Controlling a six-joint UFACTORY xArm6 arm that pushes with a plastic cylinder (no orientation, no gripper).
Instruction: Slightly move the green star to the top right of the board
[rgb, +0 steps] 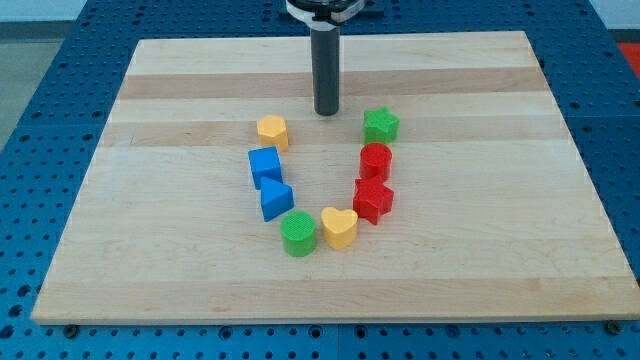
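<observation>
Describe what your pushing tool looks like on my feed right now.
It is a straight, smooth, dark grey cylindrical rod, ending at my tip on the pale wooden board. At the view's top it joins a white collar with a black ring, cut off by the frame. No cables or markings show.

You will find nothing to read here: no text, label, brand, number or sign shows on the table (150, 250), on any of the coloured blocks, or on the dark rod. The blue surface around the table carries only a plain grid of holes, with no markings you could make out.
</observation>
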